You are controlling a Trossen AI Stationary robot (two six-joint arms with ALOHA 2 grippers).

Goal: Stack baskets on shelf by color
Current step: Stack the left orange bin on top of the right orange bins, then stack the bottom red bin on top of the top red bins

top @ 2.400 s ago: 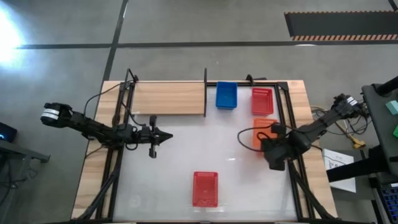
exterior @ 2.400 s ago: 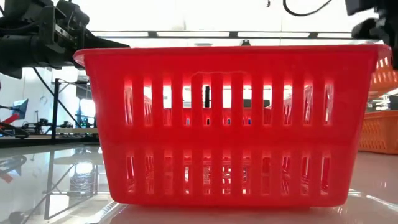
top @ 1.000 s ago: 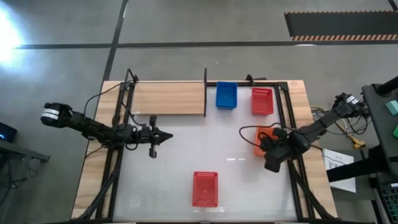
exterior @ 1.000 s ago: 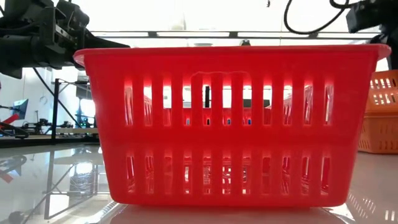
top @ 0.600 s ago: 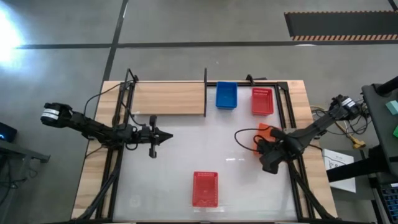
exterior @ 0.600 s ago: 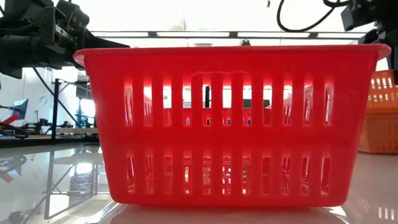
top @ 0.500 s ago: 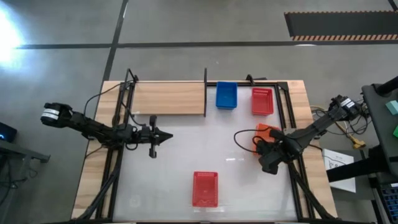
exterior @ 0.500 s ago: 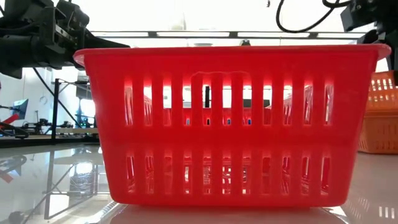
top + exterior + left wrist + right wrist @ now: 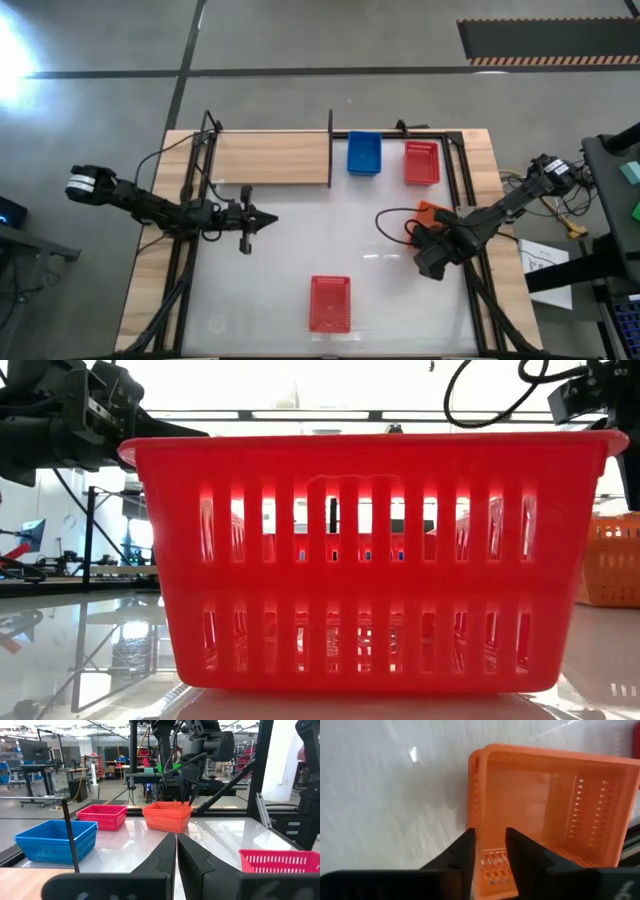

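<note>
Your left gripper (image 9: pixel 268 220) hangs over the table's left half with its fingers pressed together on nothing, just in front of the bare wooden shelf (image 9: pixel 272 157). Moving right, one red basket (image 9: pixel 330 302) sits near the front edge, with the blue basket (image 9: pixel 364 153) and a second red basket (image 9: pixel 421 163) side by side at the back. Your right gripper (image 9: pixel 490 851) is over the orange basket (image 9: pixel 547 815), fingers narrowly apart straddling its wall; whether they pinch it cannot be told.
</note>
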